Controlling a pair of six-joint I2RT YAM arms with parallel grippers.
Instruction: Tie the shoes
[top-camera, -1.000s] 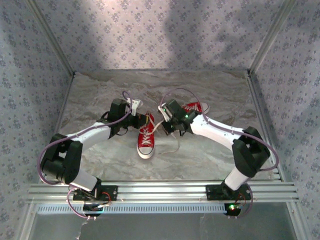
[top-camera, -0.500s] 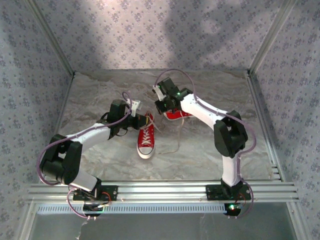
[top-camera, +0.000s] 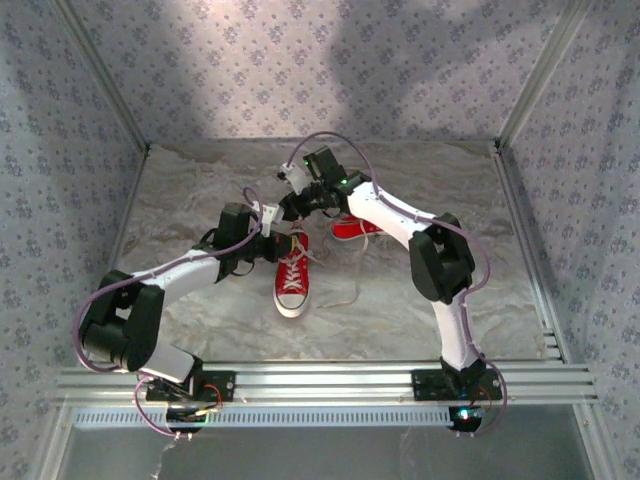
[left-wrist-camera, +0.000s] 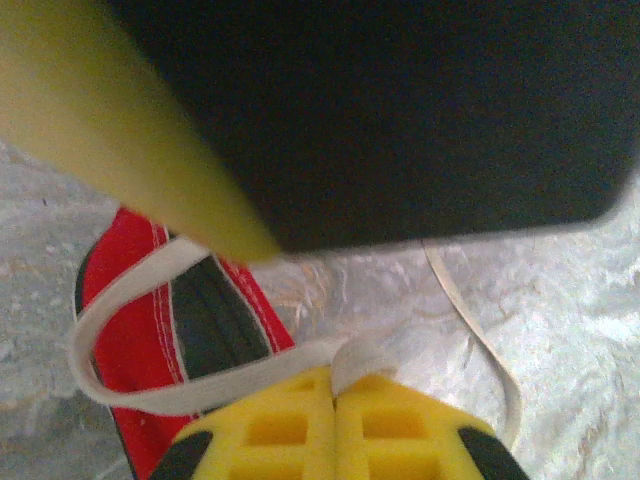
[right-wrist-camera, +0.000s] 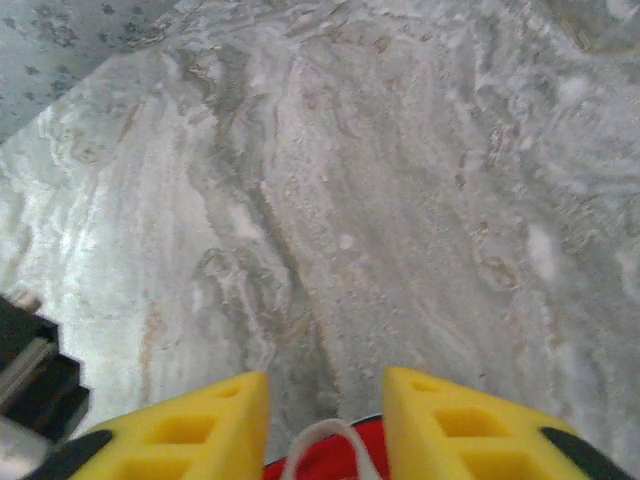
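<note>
On the table (top-camera: 200, 190), the top view laid out both shoes: the near shoe (top-camera: 291, 278) with its toe toward my bases, the far shoe (top-camera: 352, 229) half hidden behind my right arm. My left end effector (left-wrist-camera: 338, 378) sat just beside the near shoe's heel end, and its wrist camera settled the grip: pads clenched on a lace (left-wrist-camera: 250, 375) that looped out over the red shoe's opening. A second strand (left-wrist-camera: 480, 335) trailed on the table to the right. A dark blurred mass with a yellow streak covered the upper half of that view; I could not make out what it was.

My right end effector (right-wrist-camera: 325, 382) hung released, fingers apart at the near shoe's heel end. A small white loop (right-wrist-camera: 320, 440) and a sliver of red sat low between them, cut off by the frame's bottom edge. From above, its fingers were too small to read.

Open table lay beyond it toward the back wall (top-camera: 320, 80) and to both sides; the rail (top-camera: 320, 380) bounded the near edge.
</note>
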